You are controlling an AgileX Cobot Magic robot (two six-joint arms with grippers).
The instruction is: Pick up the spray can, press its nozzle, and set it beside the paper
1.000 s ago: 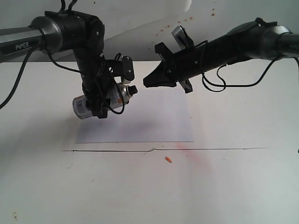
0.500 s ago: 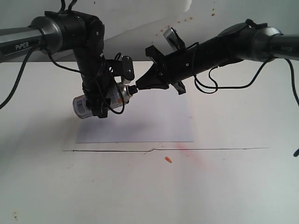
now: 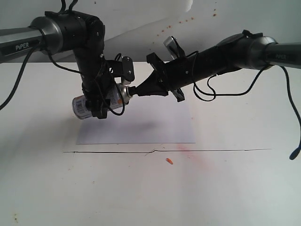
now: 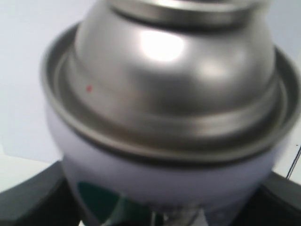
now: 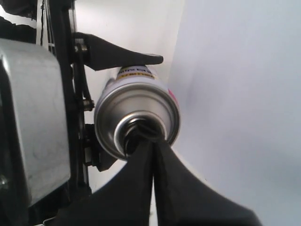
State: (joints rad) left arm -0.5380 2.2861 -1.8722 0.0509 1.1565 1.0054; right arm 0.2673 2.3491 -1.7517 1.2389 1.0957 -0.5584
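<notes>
The spray can (image 3: 81, 107) hangs on its side above the table, and my left gripper (image 3: 104, 101) is shut on its body. Its black nozzle (image 3: 132, 91) points right. My right gripper (image 3: 137, 90) is shut, and its joined fingertips touch the nozzle end-on. In the left wrist view the can's silver dome (image 4: 174, 84) fills the frame above my left gripper (image 4: 160, 209). In the right wrist view my right gripper (image 5: 153, 141) covers most of the nozzle (image 5: 136, 128) at the centre of the can (image 5: 123, 106). The white paper (image 3: 155, 125) lies flat below both grippers.
A thin dark line (image 3: 211, 150) crosses the off-white tabletop just in front of the paper. A small orange scrap (image 3: 169, 161) and a faint reddish stain (image 3: 188, 149) lie near it. The wall (image 3: 141, 19) stands behind both arms.
My right gripper has moved left and down to the can, from clear of it to touching the nozzle. The can and left gripper have stayed in place.
</notes>
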